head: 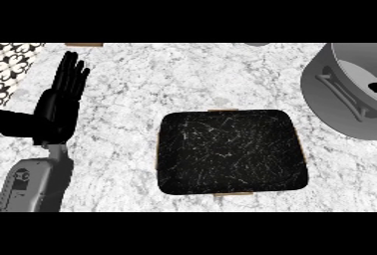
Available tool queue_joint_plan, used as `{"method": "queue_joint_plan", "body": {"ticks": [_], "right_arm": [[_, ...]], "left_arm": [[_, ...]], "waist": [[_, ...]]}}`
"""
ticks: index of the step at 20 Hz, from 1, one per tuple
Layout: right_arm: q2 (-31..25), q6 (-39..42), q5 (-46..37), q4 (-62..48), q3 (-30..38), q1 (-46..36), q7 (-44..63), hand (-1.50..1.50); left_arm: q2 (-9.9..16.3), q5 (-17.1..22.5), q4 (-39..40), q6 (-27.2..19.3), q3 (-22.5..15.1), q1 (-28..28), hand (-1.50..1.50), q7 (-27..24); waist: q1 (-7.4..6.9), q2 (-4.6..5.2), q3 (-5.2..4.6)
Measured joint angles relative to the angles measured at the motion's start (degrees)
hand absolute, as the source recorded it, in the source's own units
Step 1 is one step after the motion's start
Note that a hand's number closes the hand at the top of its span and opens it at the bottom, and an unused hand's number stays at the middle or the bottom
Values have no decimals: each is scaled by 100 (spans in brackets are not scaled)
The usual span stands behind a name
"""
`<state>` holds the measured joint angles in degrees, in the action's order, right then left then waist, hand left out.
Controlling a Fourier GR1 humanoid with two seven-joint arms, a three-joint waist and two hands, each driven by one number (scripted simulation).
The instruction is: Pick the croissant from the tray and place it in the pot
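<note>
At the frame's left edge the left hand (63,97) just rests flat-fingered and holding nothing, while the dark tray (232,152) at centre shows no croissant, and the pot (342,94) sits upper right, right hand barely visible.

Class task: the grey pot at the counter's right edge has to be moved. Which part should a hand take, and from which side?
Take the pot by its side handle, the raised bar facing the tray. Come from the left, the tray side: the bar probably leaves room for fingers.
</note>
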<state>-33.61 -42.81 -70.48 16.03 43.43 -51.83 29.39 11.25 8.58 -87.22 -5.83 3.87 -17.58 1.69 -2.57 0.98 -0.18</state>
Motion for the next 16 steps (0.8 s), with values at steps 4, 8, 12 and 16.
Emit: {"method": "queue_joint_plan", "body": {"ticks": [4, 8, 12, 16], "right_arm": [[92, -488, 471, 207, 252, 23, -728, -150], [229, -915, 1004, 422, 562, -79, -1141, -150], [374, -1139, 1777, 840, 934, 66, -1859, -150], [496, -1234, 2505, 1311, 1147, 365, -2607, -150]], "left_arm": [[-10, -54, -8, -54, -4, -15, 0, 34], [-9, -40, 62, -43, 23, -96, 0, 54], [43, -15, 25, -3, 86, 8, 0, 57], [109, 0, 57, 25, 169, 19, 0, 91]], "waist": [[22, -1, 27], [45, -6, 36], [109, -39, 38], [173, -63, 31]]}}
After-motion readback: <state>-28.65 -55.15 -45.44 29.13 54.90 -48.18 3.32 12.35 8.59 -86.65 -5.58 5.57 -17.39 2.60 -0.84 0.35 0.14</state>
